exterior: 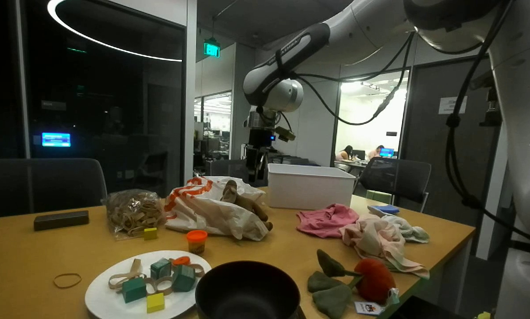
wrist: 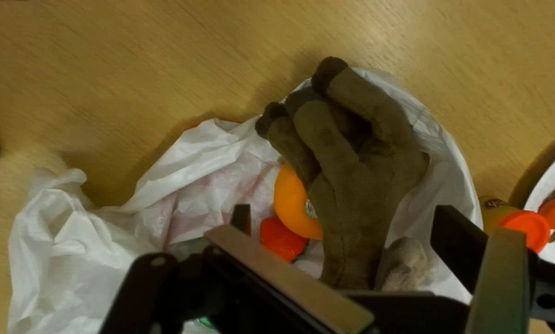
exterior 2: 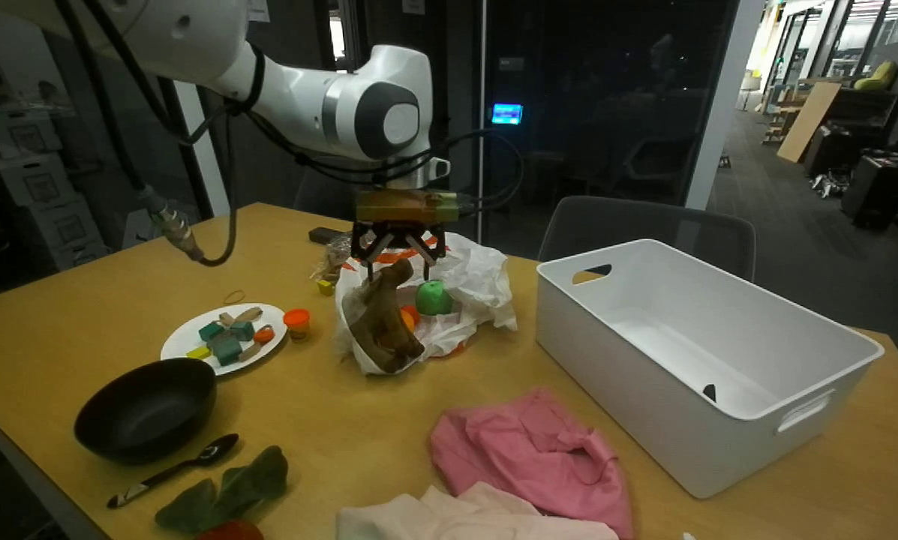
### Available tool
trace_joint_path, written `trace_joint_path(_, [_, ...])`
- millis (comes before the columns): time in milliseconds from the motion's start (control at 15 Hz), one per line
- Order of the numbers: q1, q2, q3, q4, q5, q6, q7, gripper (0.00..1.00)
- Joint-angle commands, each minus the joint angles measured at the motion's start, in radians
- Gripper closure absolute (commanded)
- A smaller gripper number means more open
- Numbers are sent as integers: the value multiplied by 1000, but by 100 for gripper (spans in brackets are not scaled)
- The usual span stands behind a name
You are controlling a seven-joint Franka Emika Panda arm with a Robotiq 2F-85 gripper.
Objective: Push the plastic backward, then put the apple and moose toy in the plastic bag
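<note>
While my gripper (exterior 2: 398, 276) hangs over the bag (exterior 2: 486, 264), its jaws stand wide apart, and the moose (exterior 2: 383, 322) lies loose just below the tips, slumped in the bag's mouth. Whether a finger brushes it I cannot tell from this end. On the wrist view, with the moose as the hub of my dial, its limbs point to 11 o'clock and poke past the bag's rim; an orange (wrist: 292, 199) sits at 9, partly hidden by the moose, and a red piece (wrist: 281, 239) at 8, right beside the orange. What looks like the apple (exterior 2: 433, 298), round and green, is in the bag too, at 2 o'clock from the moose in an exterior view.

Reading that same view with the bag as the hub, I have the box (exterior 2: 644, 397) at 3 o'clock, just apart from it, the pink cloth (exterior 2: 527, 454) at 5 and the pale cloth (exterior 2: 464, 517) between 5 and 6. Toward 9 the tub (exterior 2: 297, 326) stands upright between the bag and the plate (exterior 2: 181, 341), which carries some blocks (exterior 2: 227, 350). At 8 I find the pan (exterior 2: 146, 409), and the spoon (exterior 2: 182, 466) near it, both on the table (exterior 2: 313, 420), and at 10 a clear sack of bands (exterior 2: 334, 253) just beside the bag
</note>
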Motion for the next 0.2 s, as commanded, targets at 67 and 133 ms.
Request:
trace_joint_path(67, [3,-1,-7,-10,0,10,0,0])
trace_joint_path(133, [3,-1,-7,-11,-1,11,1,0])
